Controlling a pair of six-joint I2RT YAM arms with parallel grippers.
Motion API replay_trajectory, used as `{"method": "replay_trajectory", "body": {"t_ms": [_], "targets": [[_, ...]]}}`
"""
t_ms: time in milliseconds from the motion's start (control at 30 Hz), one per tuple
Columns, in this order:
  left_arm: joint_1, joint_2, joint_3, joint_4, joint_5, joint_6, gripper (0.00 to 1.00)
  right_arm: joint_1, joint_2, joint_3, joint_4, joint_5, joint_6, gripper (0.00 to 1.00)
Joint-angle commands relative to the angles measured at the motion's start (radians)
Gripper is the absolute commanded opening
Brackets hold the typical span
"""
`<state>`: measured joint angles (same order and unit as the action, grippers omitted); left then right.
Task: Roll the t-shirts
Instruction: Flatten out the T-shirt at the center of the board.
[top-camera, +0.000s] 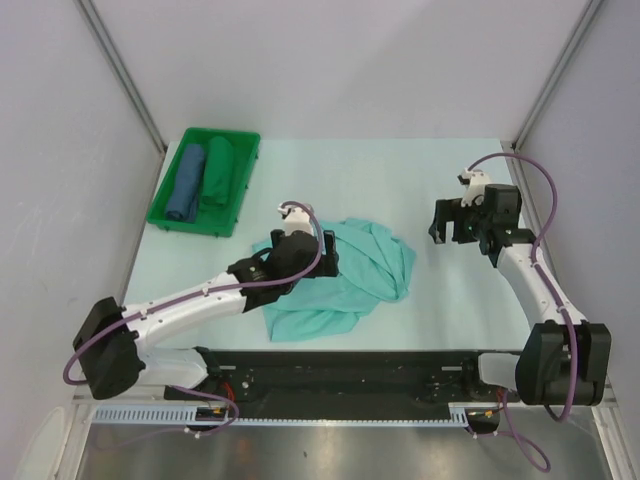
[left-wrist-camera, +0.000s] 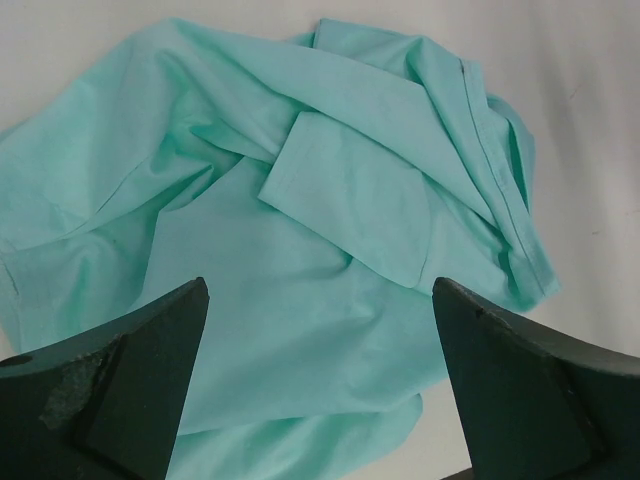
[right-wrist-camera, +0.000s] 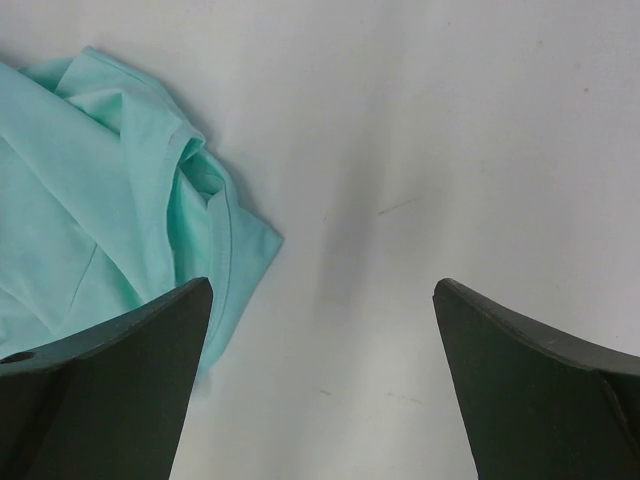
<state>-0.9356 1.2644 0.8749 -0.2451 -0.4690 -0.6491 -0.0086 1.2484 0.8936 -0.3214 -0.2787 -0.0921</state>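
T-shirt (top-camera: 365, 272) lay crumpled mid-table, not yet rolled. Left gripper (left-wrist-camera: 320, 300) hovered above it, jaws wide, probably to flatten cloth first. Right gripper (right-wrist-camera: 320, 295) wide, empty, over bare table beside shirt edge.

The crumpled light turquoise cloth t-shirt (top-camera: 372, 272) (left-wrist-camera: 300, 250) (right-wrist-camera: 90, 200) lies on the pale flat worktop (top-camera: 440, 300), directly under the left tool (top-camera: 325, 252) (left-wrist-camera: 320, 300) and extending to its right. The right tool (top-camera: 446, 226) (right-wrist-camera: 320, 300) hangs over bare worktop, with the t-shirt close by to its left. The green rectangular plastic tray (top-camera: 190, 228) sits behind and left of the left tool, apart from the t-shirt. In the tray, the rolled blue cloth bundle (top-camera: 187, 185) lies left of the rolled dark green cloth bundle (top-camera: 218, 172), the two side by side.
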Motion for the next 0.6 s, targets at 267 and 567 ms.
{"method": "replay_trajectory", "body": {"t_ms": [267, 567], "targets": [[0.003, -0.174, -0.155, 0.014, -0.031, -0.136, 1.0, 0.228, -0.095, -0.051, -0.081, 0.062, -0.193, 1.0], [0.0, -0.261, -0.384, 0.036, 0.007, -0.337, 0.99, 0.637, -0.046, -0.084, -0.064, 0.193, -0.23, 0.88]]}}
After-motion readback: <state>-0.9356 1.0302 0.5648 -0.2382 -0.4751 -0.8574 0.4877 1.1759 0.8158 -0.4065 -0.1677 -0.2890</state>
